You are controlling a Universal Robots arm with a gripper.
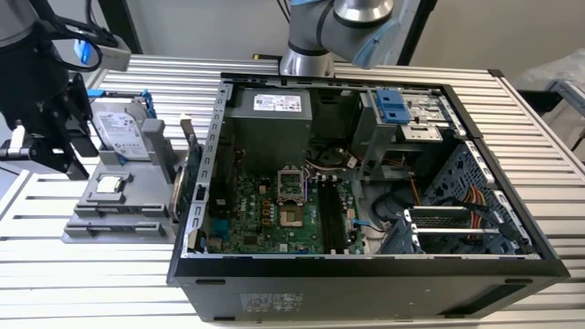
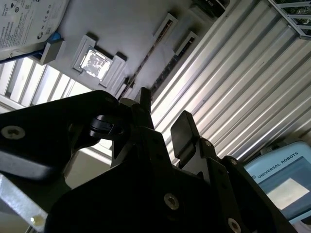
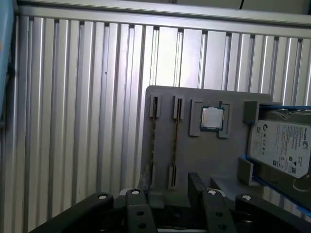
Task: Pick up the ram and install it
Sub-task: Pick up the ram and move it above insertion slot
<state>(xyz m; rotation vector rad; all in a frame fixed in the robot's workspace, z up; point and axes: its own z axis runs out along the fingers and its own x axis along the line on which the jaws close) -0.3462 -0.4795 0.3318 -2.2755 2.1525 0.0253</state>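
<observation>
My gripper (image 3: pixel 170 179) is wide open, holding nothing. The ram (image 3: pixel 174 145) stands on edge in the tray (image 3: pixel 218 160) ahead, its length lined up between my fingers (image 3: pixel 196 187)

The arm (image 1: pixel 306 41) stands upright at the back, and its dark wrist (image 1: pixel 41 116) hangs low at the exterior view's left. The gripper (image 3: pixel 170 187) faces downward, its two black fingers (image 2: pixel 182 128) spread apart, holding nothing.
</observation>
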